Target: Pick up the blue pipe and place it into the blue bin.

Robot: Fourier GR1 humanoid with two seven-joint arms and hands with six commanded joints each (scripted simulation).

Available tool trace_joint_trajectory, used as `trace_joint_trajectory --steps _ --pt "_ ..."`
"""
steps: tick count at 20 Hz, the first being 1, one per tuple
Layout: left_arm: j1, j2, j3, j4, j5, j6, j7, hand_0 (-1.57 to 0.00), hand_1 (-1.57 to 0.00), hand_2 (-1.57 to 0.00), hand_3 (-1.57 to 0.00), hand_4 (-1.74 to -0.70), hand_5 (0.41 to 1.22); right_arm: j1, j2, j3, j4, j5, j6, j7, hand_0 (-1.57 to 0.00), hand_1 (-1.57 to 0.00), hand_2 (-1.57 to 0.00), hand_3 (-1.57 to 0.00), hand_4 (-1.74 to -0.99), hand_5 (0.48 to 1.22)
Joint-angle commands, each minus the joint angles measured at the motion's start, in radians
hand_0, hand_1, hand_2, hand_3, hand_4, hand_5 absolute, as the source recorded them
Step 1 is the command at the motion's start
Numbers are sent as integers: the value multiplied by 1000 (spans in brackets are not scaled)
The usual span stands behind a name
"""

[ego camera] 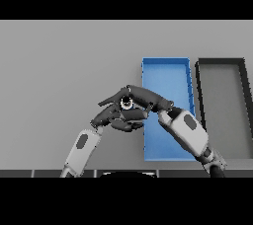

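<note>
blue pipe: only a small round end shows, dark bore, light rim, colour not readable | just left of blue bin, under right hand | likely light, stiff, slick; best pinched mid-body | right hand fingers curled over it | left hand curled just below, grip unclear | dark bin right of blue bin

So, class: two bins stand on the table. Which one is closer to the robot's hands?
The blue bin. The right hand reaches across its left edge, while the dark grey bin stands further right, beyond the blue one.
</note>
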Motion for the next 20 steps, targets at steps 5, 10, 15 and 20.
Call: trace_joint_trajectory --steps 5,10,15,20 --pt "-15 1 10 13 7 -6 -1 -6 -5 -5 -5 -906 445 -208 -35 -111 18 -225 -79 103 -1571 -1571 -1571 -1571 -1741 1221" --pt "7 1 0 -4 8 -12 24 -1 -1 -1 -1 -902 432 -395 -117 -237 159 -234 -156 23 -1571 -1571 -1571 -1571 -1741 1221" --pt "1 3 0 -17 5 -10 45 0 0 0 0 -890 415 -452 -223 -317 352 -174 -179 18 -1571 -1571 -1571 -1571 -1741 1221" --pt "-8 22 3 -18 -10 -6 14 1 1 1 1 -871 415 -360 -286 -341 466 -119 -171 12 -1571 -1571 -1571 -1571 -1741 1221"
